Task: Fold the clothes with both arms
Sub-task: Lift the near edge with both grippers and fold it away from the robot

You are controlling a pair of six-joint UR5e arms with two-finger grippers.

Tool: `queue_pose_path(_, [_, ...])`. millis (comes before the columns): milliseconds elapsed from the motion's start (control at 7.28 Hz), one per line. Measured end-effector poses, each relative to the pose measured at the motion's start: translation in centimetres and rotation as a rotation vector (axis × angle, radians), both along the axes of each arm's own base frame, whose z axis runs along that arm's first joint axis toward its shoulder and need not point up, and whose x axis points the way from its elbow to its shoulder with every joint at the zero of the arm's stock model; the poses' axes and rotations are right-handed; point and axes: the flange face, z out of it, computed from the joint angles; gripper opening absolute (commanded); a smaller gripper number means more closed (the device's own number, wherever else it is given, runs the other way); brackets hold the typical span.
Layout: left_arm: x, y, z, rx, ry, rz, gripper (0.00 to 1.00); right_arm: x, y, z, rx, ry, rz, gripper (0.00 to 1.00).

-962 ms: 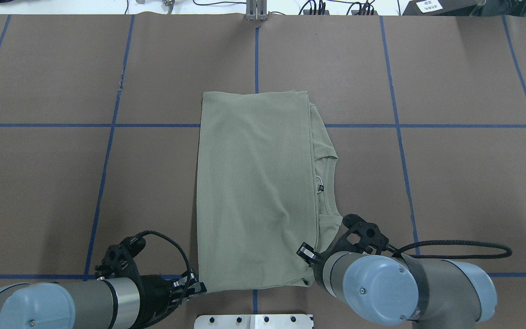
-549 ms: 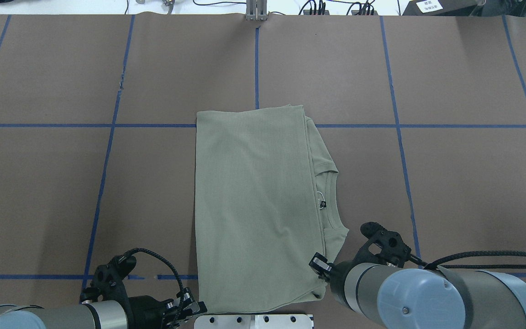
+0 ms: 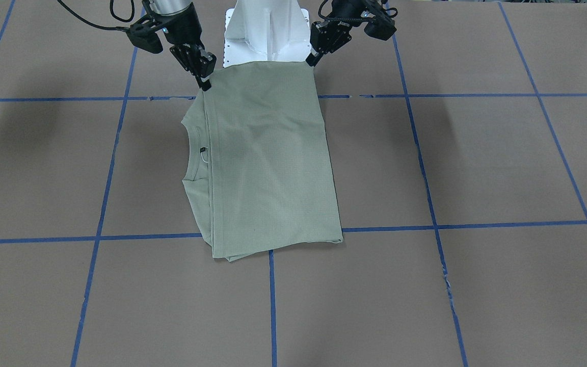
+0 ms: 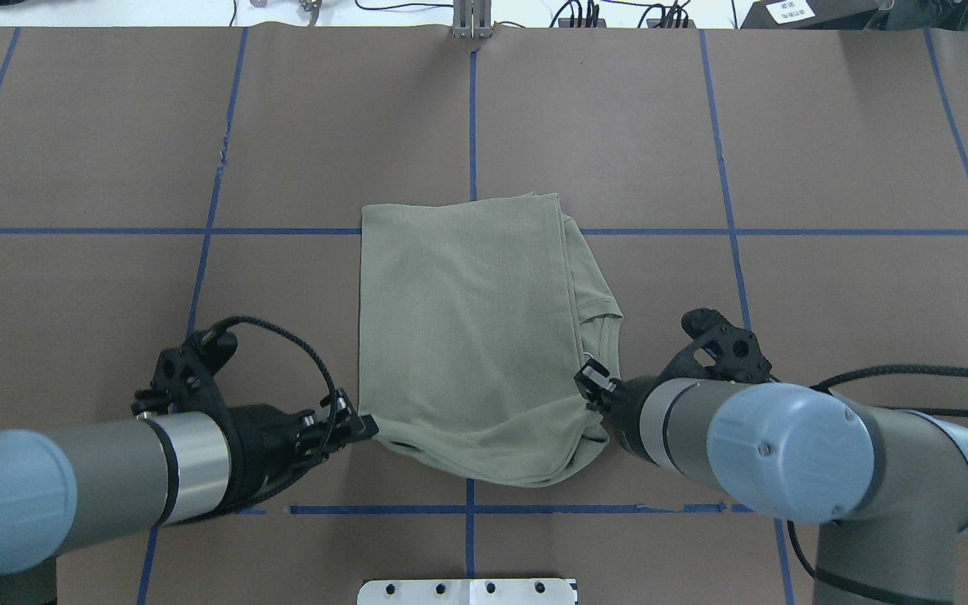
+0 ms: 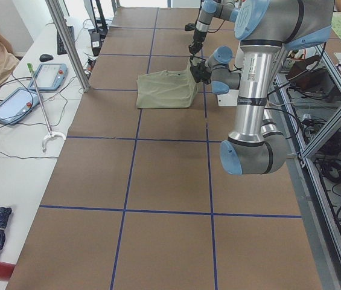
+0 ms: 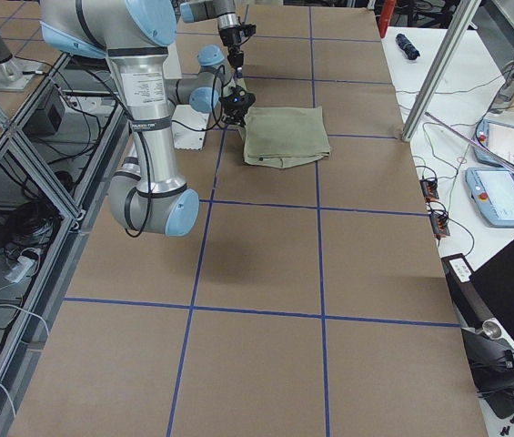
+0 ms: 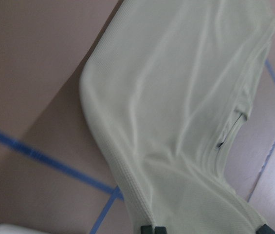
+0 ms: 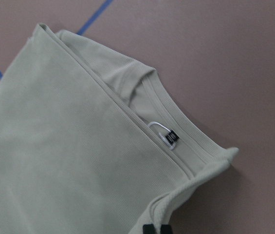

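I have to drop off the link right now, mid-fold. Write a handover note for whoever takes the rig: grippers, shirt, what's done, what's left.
Left gripper: shut on the near left corner of the pale sage-green knit shirt.
Right gripper: shut on the near right corner, on the ribbed collar side.
Shirt: a long folded panel, far end flat on the brown table by a blue tape line, near end held up and sagging between the grippers.
Done: lengthwise fold; near corners gripped and raised.
Left: probably carry the near end over onto the far end, release, check the edges.
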Motion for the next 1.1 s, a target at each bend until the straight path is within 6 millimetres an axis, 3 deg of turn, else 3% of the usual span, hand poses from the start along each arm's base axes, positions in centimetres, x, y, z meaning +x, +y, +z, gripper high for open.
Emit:
queue_pose_path(275, [0.2,-6.6,-0.4,0.079,-0.096,-0.078,0.00,-0.4,-7.1,0.4,0.029,0.054,0.027,0.00])
queue_pose_path(549, [1.3,-12.7,0.8,0.110,-0.180,-0.138,0.00,-1.0,-14.5,1.1,0.027,0.102,0.033,0.00])
queue_pose_path(824, [2.4,-16.5,2.5,0.122,-0.221,-0.171,0.00,-3.9,-19.7,2.1,0.025,0.091,0.046,0.00])
queue_pose_path(1099, [3.6,-19.2,4.6,0.126,-0.223,-0.196,0.00,-6.0,-23.3,4.3,0.030,0.078,0.063,0.00])
